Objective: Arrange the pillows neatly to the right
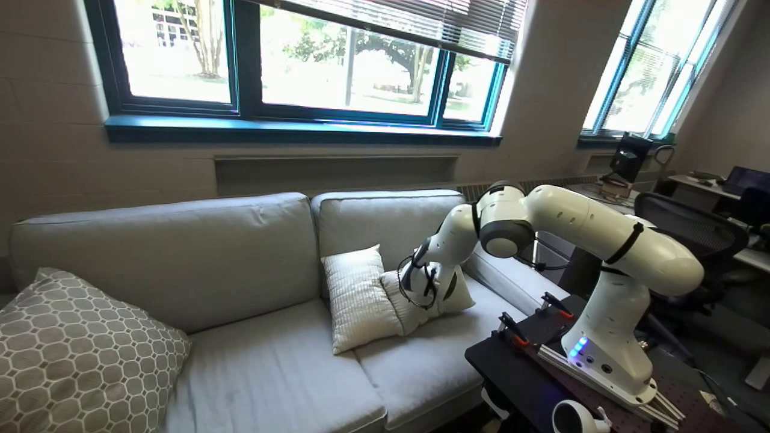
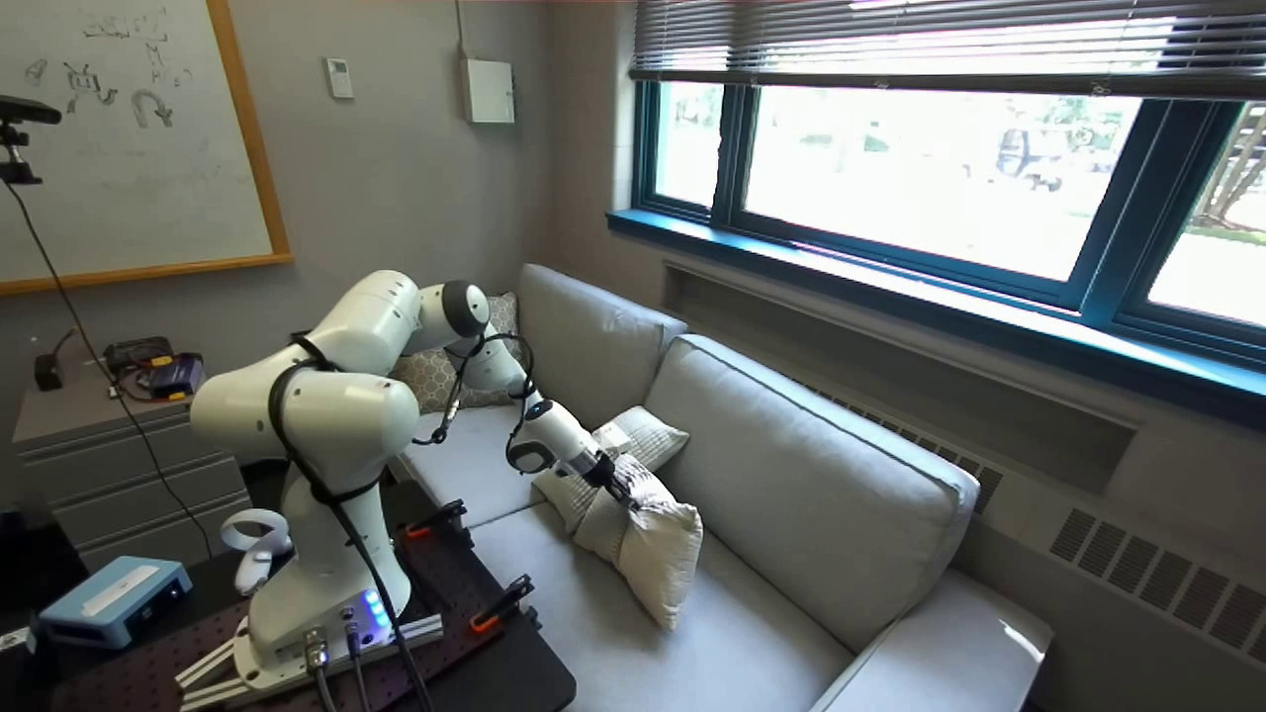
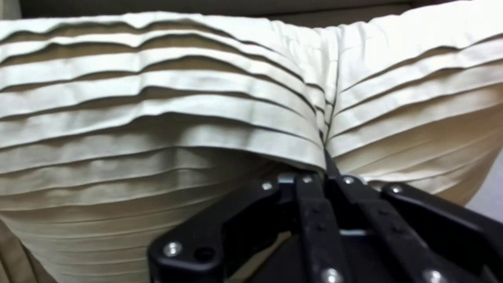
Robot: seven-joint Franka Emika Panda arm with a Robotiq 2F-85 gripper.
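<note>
Two cream-white pleated pillows sit side by side on the grey sofa. In an exterior view one pillow [image 1: 360,304] leans tilted against the sofa back near the seam between the seat cushions. The other pillow [image 1: 460,296] overlaps its edge, closer to the armrest, and is partly hidden by the gripper [image 1: 432,296]. In an exterior view the near pillow [image 2: 665,554] is pinched by the gripper [image 2: 625,494], with the far pillow [image 2: 641,437] behind it. In the wrist view the fingers [image 3: 328,167] are closed on gathered pleats of the held pillow [image 3: 157,102]; the fingertips are buried in the fabric.
The larger lattice-pattern pillow [image 1: 84,355] lies at the far end of the sofa. The sofa back cushion [image 1: 391,219] stands behind the pillows. The armrest [image 1: 511,279] and the black robot table [image 1: 505,355] with clamps are close to the arm.
</note>
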